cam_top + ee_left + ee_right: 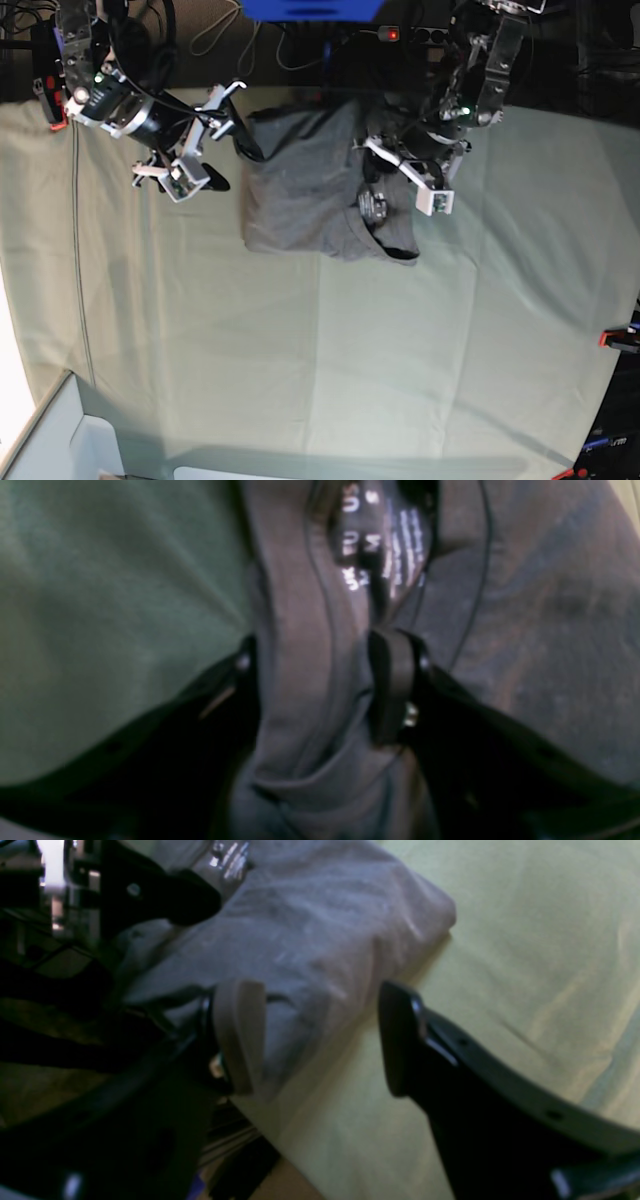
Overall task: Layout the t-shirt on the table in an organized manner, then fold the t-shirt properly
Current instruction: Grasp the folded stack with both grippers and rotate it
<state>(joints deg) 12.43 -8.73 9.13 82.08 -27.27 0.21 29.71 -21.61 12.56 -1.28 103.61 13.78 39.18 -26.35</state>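
The grey t-shirt (300,190) lies bunched at the far middle of the table (300,350). In the left wrist view my left gripper (317,675) is open astride the shirt's collar band (300,630). The white printed label (385,545) is just beyond its fingers, and green cloth (100,630) lies to the left. In the base view the left gripper (385,190) sits over the neck opening. My right gripper (320,1040) is open at the shirt's (320,930) edge. One pad (240,1035) hovers above the fabric and the other is over bare cloth (525,940). In the base view the right gripper (228,150) is at the shirt's left side.
Red clamps sit at the table's right edge (615,338) and far left corner (47,100). A white box (70,440) stands at the near left corner. Cables and dark equipment (200,40) lie behind the far edge. The table's edge (270,1140) drops away beside my right gripper.
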